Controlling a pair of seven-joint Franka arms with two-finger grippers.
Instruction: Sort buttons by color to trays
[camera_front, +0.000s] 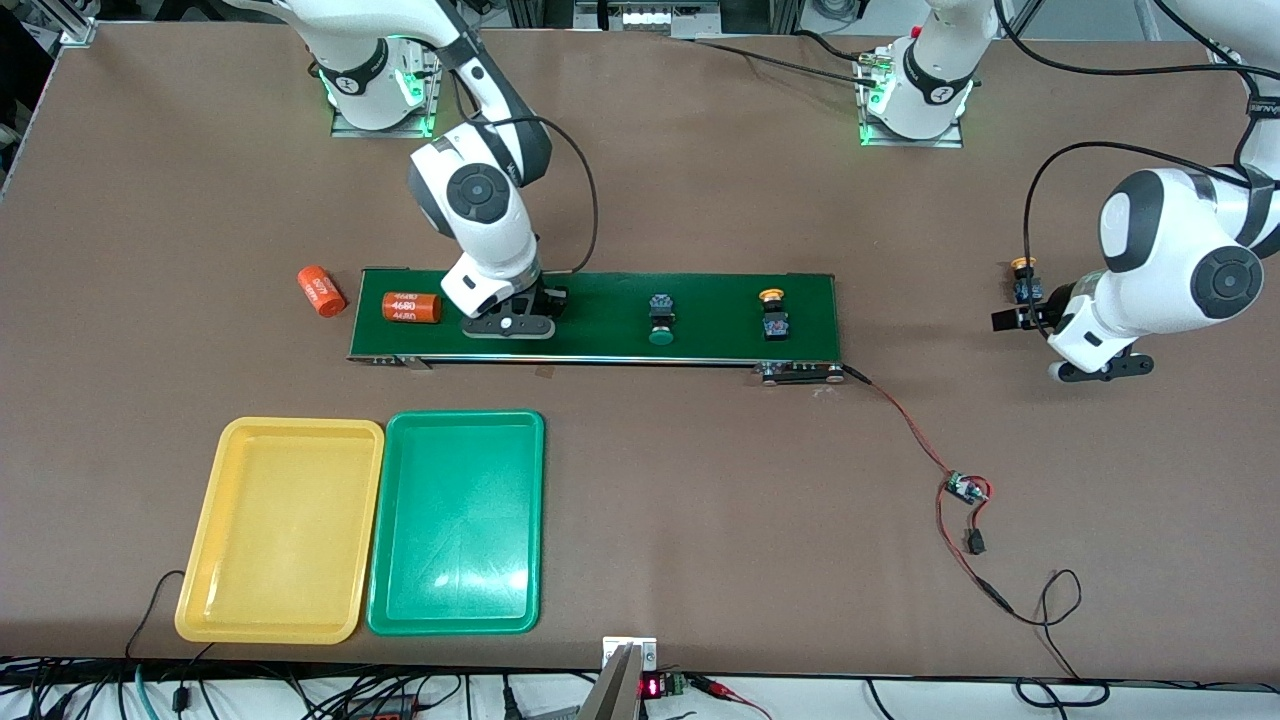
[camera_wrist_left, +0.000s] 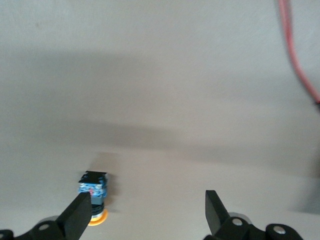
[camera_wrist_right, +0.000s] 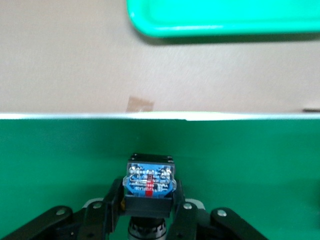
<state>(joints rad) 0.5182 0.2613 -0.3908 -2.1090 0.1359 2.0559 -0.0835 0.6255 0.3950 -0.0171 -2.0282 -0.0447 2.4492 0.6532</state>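
Two trays: a yellow tray and a green tray lie side by side, touching, nearer to the front camera than the conveyor belt, toward the right arm's end of the table; nothing lies in either.
Orange cylinders: one lies on the table just off the belt's end, another lies on the belt beside the right gripper.
Conveyor belt: a long dark-green strip runs across the middle of the table.
Right gripper: is down at the belt, fingers closed onto the sides of a button with a black-and-blue body; its cap colour cannot be told.
Green-capped button: lies on the belt near its middle, cap toward the front camera.
Yellow-capped button on the belt: lies near the belt's end toward the left arm, cap away from the front camera.
Red-and-black wire: runs from that end of the belt to a small circuit board.
Yellow-capped button off the belt: lies on the bare table at the left arm's end, below the left gripper.
Left gripper: is well above the table, fingers spread wide, holding nothing.
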